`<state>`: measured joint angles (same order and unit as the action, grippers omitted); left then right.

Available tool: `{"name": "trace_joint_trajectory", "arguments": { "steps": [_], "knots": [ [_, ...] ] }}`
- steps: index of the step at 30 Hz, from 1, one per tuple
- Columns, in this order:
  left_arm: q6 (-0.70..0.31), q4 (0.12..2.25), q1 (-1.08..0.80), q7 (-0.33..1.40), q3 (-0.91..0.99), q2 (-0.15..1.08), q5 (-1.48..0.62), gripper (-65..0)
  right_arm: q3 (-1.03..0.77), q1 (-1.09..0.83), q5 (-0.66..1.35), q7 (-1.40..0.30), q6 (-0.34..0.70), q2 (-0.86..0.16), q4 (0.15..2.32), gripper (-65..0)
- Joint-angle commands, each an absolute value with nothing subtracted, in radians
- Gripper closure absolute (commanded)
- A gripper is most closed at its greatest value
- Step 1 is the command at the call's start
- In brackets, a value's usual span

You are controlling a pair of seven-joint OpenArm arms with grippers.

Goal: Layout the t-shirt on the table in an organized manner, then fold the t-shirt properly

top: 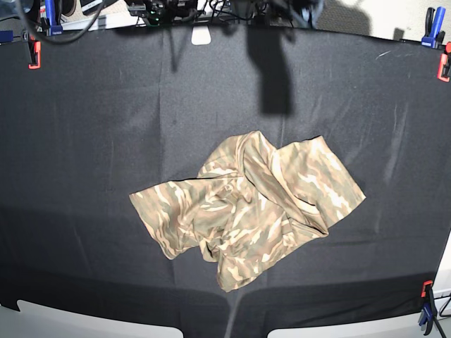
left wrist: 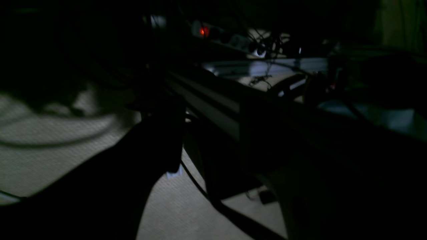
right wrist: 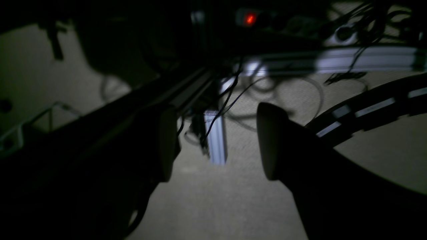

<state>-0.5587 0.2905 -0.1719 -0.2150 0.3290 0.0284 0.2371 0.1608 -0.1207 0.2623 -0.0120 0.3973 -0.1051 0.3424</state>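
The camouflage t-shirt [top: 246,204] lies crumpled in a loose heap near the middle of the black-covered table [top: 84,127], shown only in the base view. Parts of both arms appear at the far edge of that view. In the dim right wrist view, my right gripper [right wrist: 217,146] is open, its two fingers [right wrist: 270,146] wide apart with only floor between them. The left wrist view is very dark. My left gripper [left wrist: 220,156] shows as dark finger silhouettes with pale floor in the gap, so it reads as open and holds nothing. The shirt is out of both wrist views.
Red clamps [top: 33,55] and blue clamps [top: 428,17] grip the table's edges, with another clamp [top: 425,303] at the front right. Cables and gear line the far edge [top: 162,8]. A dark shadow [top: 271,70] falls on the cloth. Both wrist views show metal frame bars [right wrist: 216,140] and cables over pale floor.
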Motion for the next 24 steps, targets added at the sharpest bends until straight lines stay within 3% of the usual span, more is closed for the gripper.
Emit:
{"name": "trace_joint_trajectory", "arguments": {
  "steps": [1,5,12,24],
  "knots": [
    [-0.574,0.296,-0.184,-0.246,0.332,0.038,0.233,-25.0,0.159,-0.119,0.265,-0.001,0.439,-0.115,0.350,-37.1],
    [-0.596,0.296,-0.217,-0.274,0.332,0.071,0.233,-25.0,0.159,-0.120,0.265,-0.012,0.522,-0.137,0.350,-37.1],
    [-0.595,0.296,-0.287,-0.480,0.332,0.104,0.234,-25.0,0.158,-0.120,0.265,-0.003,0.519,-0.184,0.350,-37.1],
    [-0.591,0.490,-0.456,-0.492,0.332,0.103,0.234,-25.0,0.157,-0.263,0.266,0.012,0.516,-0.229,0.371,-37.1]
  ]
}}
